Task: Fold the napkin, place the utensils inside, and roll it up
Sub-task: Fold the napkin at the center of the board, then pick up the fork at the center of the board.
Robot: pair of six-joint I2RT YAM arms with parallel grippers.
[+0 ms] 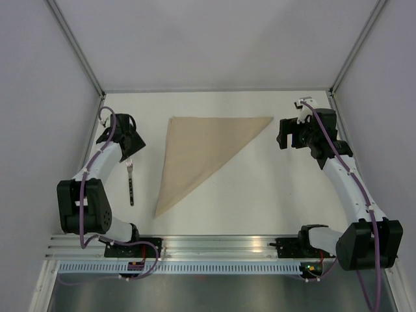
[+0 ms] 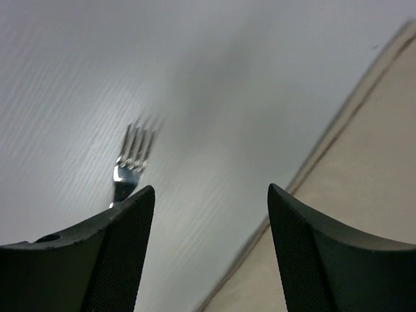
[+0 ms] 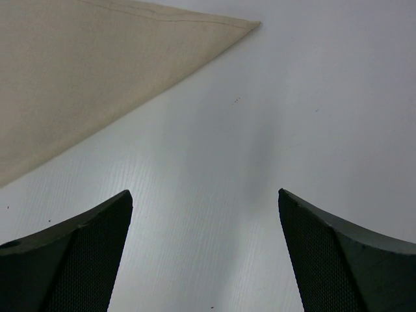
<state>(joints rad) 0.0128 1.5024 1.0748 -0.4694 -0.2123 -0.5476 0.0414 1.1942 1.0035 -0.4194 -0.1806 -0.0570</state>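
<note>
White counter [image 1: 273, 188] seen from above, w/ two arms bolted at its near edge. Napkin [image 1: 201, 149] lies flat twd the far edge, a bit left of centre, folded into a triangle: one tip aims at the far right corner, a long tip at the near edge. Fold looks done; utensils not yet inside, roll not begun. Left end effector [image 2: 211, 195] sits near the left edge, fingers spread wide, nothing btwn them. Right end effector [image 3: 205, 195] is near the far right corner, also spread & empty, just off the napkin's tip. Fork [image 1: 130, 182], the only utensil visible, lies btwn napkin & left edge, tines twd far edge.
</note>
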